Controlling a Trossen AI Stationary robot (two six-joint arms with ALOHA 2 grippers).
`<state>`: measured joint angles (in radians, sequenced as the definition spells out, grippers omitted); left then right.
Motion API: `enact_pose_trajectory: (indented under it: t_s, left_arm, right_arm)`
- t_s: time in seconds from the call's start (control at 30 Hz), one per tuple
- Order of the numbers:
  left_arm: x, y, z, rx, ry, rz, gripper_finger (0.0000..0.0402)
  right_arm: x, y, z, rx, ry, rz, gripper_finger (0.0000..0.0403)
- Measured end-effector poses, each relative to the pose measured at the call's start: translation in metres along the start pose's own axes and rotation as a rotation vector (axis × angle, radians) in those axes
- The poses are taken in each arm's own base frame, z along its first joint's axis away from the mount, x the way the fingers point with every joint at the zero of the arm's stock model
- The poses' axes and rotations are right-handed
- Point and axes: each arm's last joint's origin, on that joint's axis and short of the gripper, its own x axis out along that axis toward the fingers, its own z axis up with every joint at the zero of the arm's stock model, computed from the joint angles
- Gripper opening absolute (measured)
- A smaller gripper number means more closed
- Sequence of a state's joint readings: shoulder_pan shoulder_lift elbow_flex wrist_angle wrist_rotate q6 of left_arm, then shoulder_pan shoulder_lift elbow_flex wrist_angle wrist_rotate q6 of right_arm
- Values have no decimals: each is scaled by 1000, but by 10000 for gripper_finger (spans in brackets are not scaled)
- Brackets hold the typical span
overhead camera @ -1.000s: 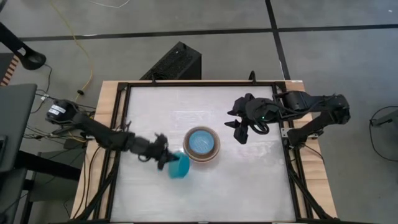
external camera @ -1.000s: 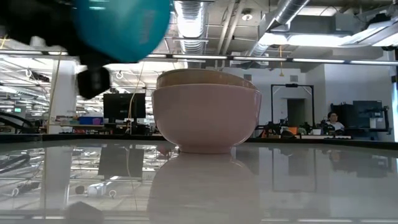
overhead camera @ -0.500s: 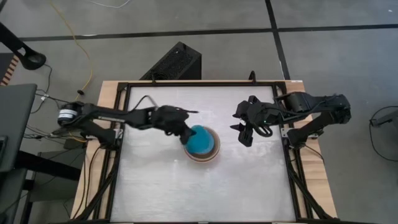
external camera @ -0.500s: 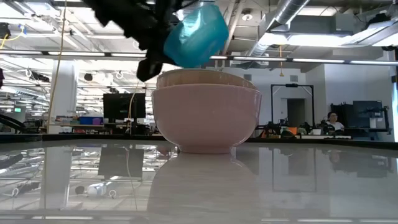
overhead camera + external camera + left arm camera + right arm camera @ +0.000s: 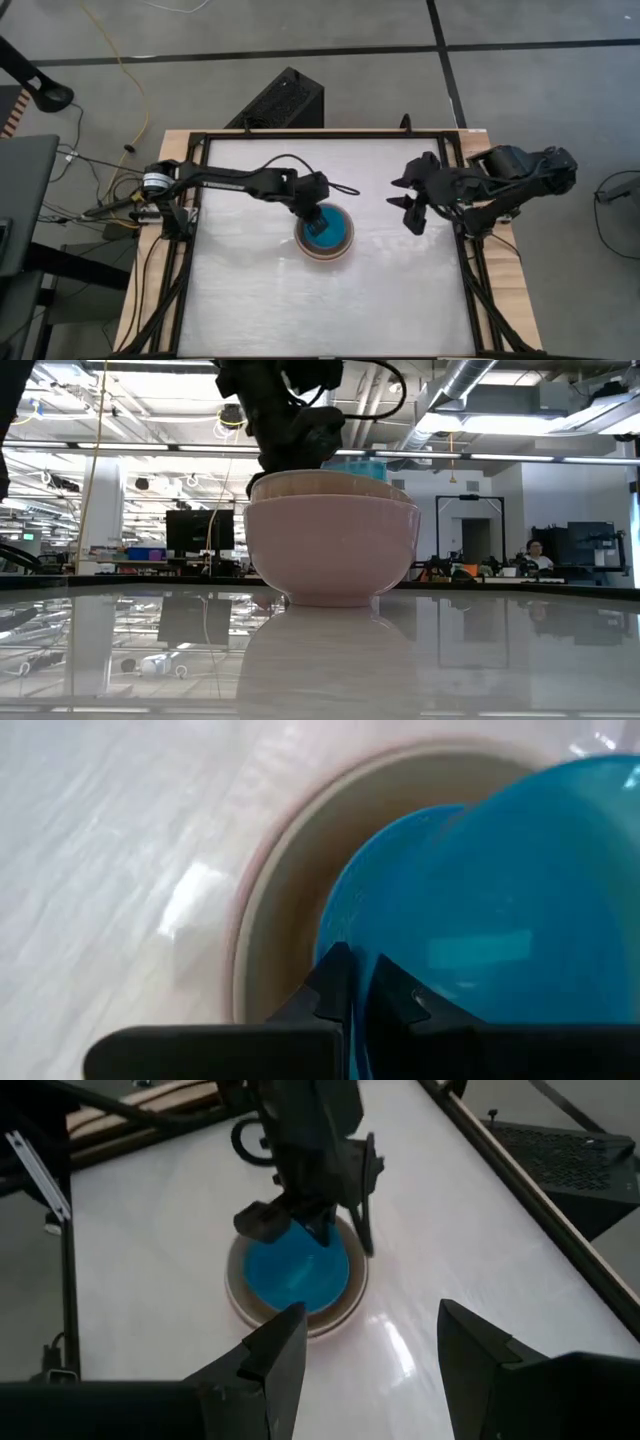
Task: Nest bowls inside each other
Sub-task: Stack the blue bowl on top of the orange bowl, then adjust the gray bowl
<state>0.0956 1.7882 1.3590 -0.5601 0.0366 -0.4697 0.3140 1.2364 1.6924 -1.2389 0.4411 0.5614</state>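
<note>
The white bench [image 5: 250, 300] is lying inside a black frame [image 5: 480, 290], with a black box [image 5: 280, 100] sitting on the floor beyond its far edge and a yellow cable [image 5: 128, 70] trailing off to the far left. Near the bench's middle the stack of bowls [image 5: 332, 550] is standing, the pink one outermost and a tan-looking rim showing just inside it. The left arm is reaching across from the left, and its left hand [image 5: 314, 217] is hanging over the stack's left side, clenched on the rim of the teal bowl [image 5: 330, 231], which is sitting down inside the stack; in the left wrist view a light blue bowl [image 5: 385, 900] is showing beneath it. From the low view the arm is blocking part of the stack's top. The right hand [image 5: 414, 205] is waiting well apart on the right, fingers spread and grasping nothing.
</note>
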Motion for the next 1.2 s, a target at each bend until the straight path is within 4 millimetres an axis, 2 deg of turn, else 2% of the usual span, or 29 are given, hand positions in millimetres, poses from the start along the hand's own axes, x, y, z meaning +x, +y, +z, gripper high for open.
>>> enact_pose_trajectory:
  t_s: [0.2, 0.3, 0.43, 0.6, 0.73, 0.83, 1.07, 1.2]
  left_arm:
    - [4, 1, -5, 30, 47, 18, 1]
    - [4, -1, -5, 68, 29, 27, 17]
    - [-1, -4, 0, 78, 0, 25, 77]
    - [-2, -5, 1, 47, -7, 18, 182]
    - [-4, -5, 1, 16, -4, 9, 254]
    - [-13, -6, 3, -2, -30, 6, 284]
    - [-40, -9, 7, -3, -106, -16, 287]
    - [-55, -17, 7, 11, -175, -12, 286]
  right_arm:
    - [-19, -3, -8, 24, -53, -17, 189]
    - [-24, -4, -10, 19, -71, -30, 189]
    - [-25, -2, -11, 11, -75, -30, 189]
    - [-24, -1, -12, 5, -67, -35, 189]
    - [-13, 6, -17, 1, -66, -23, 189]
    - [2, 15, -27, -3, -52, -15, 189]
    - [34, 32, -57, 31, -30, -11, 189]
    - [51, 44, -72, 56, -119, -5, 189]
